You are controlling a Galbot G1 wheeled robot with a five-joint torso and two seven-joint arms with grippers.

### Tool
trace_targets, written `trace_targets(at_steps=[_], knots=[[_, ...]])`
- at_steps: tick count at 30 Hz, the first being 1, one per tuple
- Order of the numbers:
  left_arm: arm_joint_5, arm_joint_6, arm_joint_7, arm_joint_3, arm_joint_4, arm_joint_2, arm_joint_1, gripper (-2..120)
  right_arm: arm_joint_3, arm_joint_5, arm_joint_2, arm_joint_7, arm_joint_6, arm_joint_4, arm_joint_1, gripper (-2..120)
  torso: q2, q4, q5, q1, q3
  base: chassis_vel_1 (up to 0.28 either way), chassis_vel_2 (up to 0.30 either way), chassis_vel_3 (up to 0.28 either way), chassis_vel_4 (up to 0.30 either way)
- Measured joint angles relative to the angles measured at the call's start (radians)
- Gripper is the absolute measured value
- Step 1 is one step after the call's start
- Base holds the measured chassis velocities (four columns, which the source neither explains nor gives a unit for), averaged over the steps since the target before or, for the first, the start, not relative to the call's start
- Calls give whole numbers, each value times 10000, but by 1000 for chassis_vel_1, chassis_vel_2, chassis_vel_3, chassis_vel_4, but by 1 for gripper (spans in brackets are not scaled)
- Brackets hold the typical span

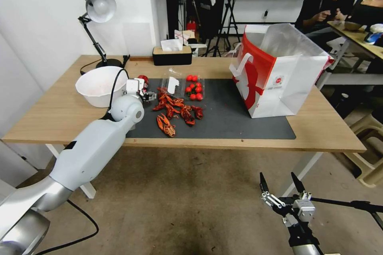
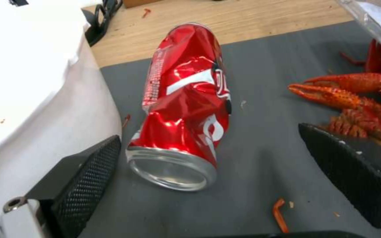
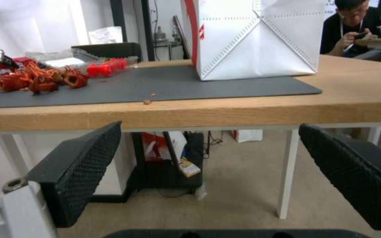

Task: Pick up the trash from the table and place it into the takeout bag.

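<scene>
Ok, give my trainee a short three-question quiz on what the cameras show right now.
1. True or false: the crushed red soda can stands upright on the grey mat.
2. Which gripper has the can between its open fingers: A) left gripper, B) right gripper?
3. Fill in: the takeout bag stands on the mat's ___ end, robot's side.

Key:
1. False; it lies on its side beside the white bowl.
2. A; the right gripper hangs below the table edge.
3. right.
</scene>
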State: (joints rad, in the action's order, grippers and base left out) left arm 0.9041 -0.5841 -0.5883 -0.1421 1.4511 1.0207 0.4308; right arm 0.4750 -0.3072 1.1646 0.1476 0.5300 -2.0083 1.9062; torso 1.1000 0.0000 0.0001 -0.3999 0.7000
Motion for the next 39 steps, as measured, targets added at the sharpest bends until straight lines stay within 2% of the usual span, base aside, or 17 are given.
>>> trace_targets(at_steps=[16, 24, 26, 28, 31, 32, 35, 39], knots=[[-126, 218, 341, 66, -421, 52, -4, 100, -5, 34, 20, -3, 17, 2, 24, 100, 0, 0, -2, 0, 0, 0, 0, 0, 0], [-182, 261, 355, 67, -615, 228, -75, 93, -7, 48, 45, -4, 35, 2, 44, 100, 0, 0, -1, 0, 0, 0, 0, 0, 0], [-216, 261, 333, 75, -680, 296, -53, 81, -6, 51, 51, -4, 41, 2, 60, 100, 0, -2, -2, 0, 0, 0, 0, 0, 0], [-221, 262, 330, 80, -699, 307, -50, 77, -2, 52, 51, -4, 43, 0, 64, 100, 0, -1, -1, 0, 0, 0, 0, 0, 0], [-232, 266, 308, 90, -750, 312, -51, 63, 7, 59, 50, -4, 48, -12, 74, 100, 0, 0, -2, 0, 0, 0, 0, 0, 0], [-232, 266, 308, 90, -750, 312, -51, 63, 7, 59, 50, -4, 48, -12, 74, 100, 0, 0, -2, 0, 0, 0, 0, 0, 0], [-238, 266, 236, 96, -759, 300, -61, 50, -6, 92, 72, -4, 54, -15, 79, 100, 0, 0, -1, -1, 0, 0, 0, 0, 0], [-238, 257, 201, 103, -759, 290, -61, 50, -33, 122, 88, -3, 60, -25, 82, 100, 0, 0, -2, 0, 0, 0, 0, 0, 0]])
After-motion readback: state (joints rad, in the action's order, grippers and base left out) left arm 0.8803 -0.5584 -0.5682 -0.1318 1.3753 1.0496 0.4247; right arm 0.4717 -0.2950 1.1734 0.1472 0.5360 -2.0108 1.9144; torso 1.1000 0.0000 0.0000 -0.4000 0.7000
